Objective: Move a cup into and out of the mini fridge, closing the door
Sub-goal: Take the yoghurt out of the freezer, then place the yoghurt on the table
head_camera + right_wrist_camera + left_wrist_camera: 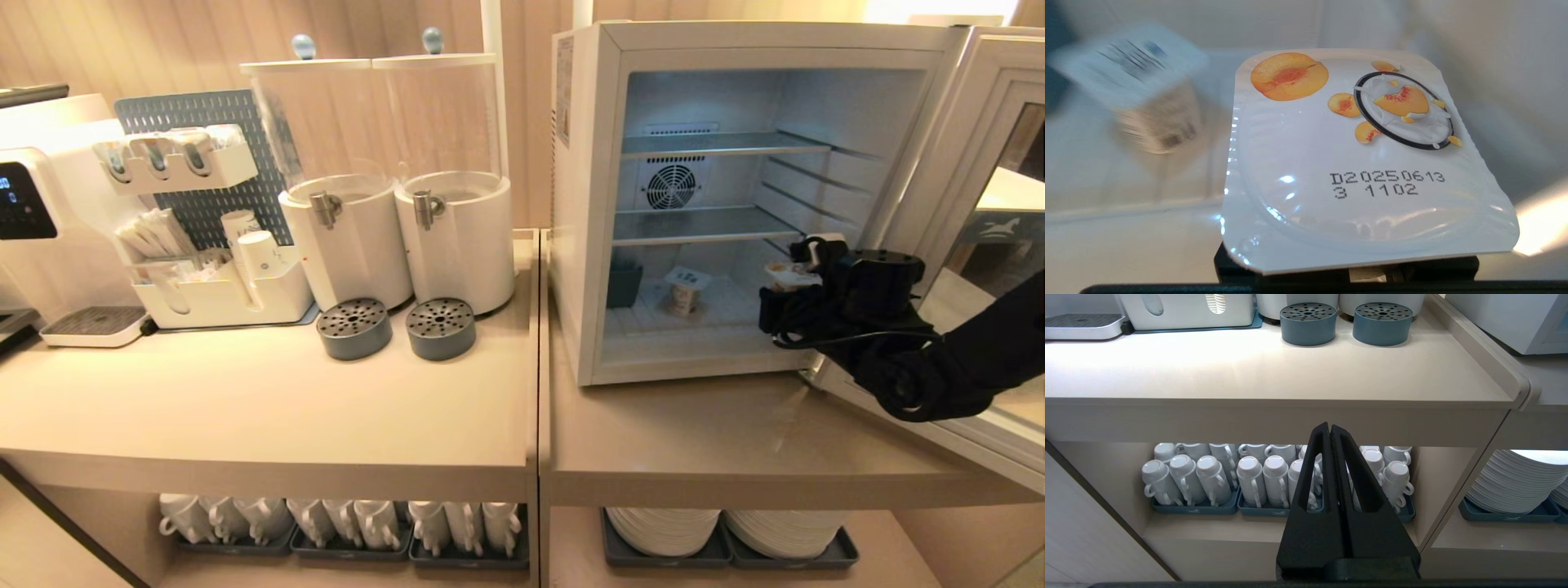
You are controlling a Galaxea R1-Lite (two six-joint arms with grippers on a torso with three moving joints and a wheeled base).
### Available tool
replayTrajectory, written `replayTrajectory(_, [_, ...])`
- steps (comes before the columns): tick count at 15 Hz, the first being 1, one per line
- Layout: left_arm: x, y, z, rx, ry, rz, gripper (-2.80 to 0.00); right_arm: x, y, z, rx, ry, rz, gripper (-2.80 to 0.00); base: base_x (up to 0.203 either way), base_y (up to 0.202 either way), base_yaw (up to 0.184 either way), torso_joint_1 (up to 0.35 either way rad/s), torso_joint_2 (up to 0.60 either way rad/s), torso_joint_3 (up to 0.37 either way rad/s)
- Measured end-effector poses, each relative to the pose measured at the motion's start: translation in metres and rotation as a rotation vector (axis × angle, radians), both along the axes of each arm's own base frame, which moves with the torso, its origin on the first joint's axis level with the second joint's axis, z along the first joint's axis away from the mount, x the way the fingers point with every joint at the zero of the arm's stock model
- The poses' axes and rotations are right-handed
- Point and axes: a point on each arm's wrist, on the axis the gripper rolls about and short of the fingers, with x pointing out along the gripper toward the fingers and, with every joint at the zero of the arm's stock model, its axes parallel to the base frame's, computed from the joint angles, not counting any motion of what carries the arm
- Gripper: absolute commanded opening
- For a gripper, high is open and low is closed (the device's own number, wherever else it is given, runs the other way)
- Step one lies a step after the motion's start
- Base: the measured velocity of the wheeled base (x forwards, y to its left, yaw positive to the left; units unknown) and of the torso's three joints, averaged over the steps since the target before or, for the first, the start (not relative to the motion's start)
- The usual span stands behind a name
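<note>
Holding a foil-lidded cup [1363,159] by its body, the right gripper [796,286] stands at the mouth of the mini fridge [588,204], low at the right of the opening, just above the bottom level. The jaws are narrowed on the cup; the peach-printed lid sits flat and level over them, so the cup is upright. In the right wrist view the lid hides the fingers entirely, and only a dark edge of the gripper shows beneath it.

A second cup [684,292] stands upright on the fridge floor, further in and to the left of the held one, apart from it. It is blurred in the right wrist view. A dark container [625,286] sits at the far left of the same level.

The door [971,245] is swung wide open to the right, just beside the right arm, and its outer edge is cut off by the frame. Judgement: whichever way the cup goes next, the arm must clear the opening before the door can swing; whether the cup is going in or coming out cannot be told.

The left gripper [1331,435] is parked in front of the counter [1274,375], fingers pressed together and empty, well apart from the fridge. The right arm is plainly nearer.
</note>
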Motion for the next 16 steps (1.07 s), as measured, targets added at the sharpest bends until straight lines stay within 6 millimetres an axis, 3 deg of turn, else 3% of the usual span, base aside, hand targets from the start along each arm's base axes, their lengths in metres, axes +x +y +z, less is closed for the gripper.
replayTrajectory(6, [0.0,0.0,0.0,0.001,0.0,0.0,-2.8,-0.093,0.011,0.06,0.008,-0.081,0.069,-2.8,0.0,0.0,0.0,0.0,0.0,0.0])
replayTrajectory(11, [0.0,0.0,0.0,0.0,0.0,0.0,-2.8,-0.216,0.013,0.111,0.035,-0.174,0.162,-2.8,0.0,0.0,0.0,0.0,0.0,0.0])
replayTrajectory(13, [0.0,0.0,0.0,0.0,0.0,0.0,-2.8,-0.268,0.006,0.119,0.054,-0.207,0.164,-2.8,0.0,0.0,0.0,0.0,0.0,0.0])
replayTrajectory(16, [0.0,0.0,0.0,0.0,0.0,0.0,-2.8,-0.336,-0.01,0.112,0.063,-0.247,0.04,-2.8,0.0,0.0,0.0,0.0,0.0,0.0])
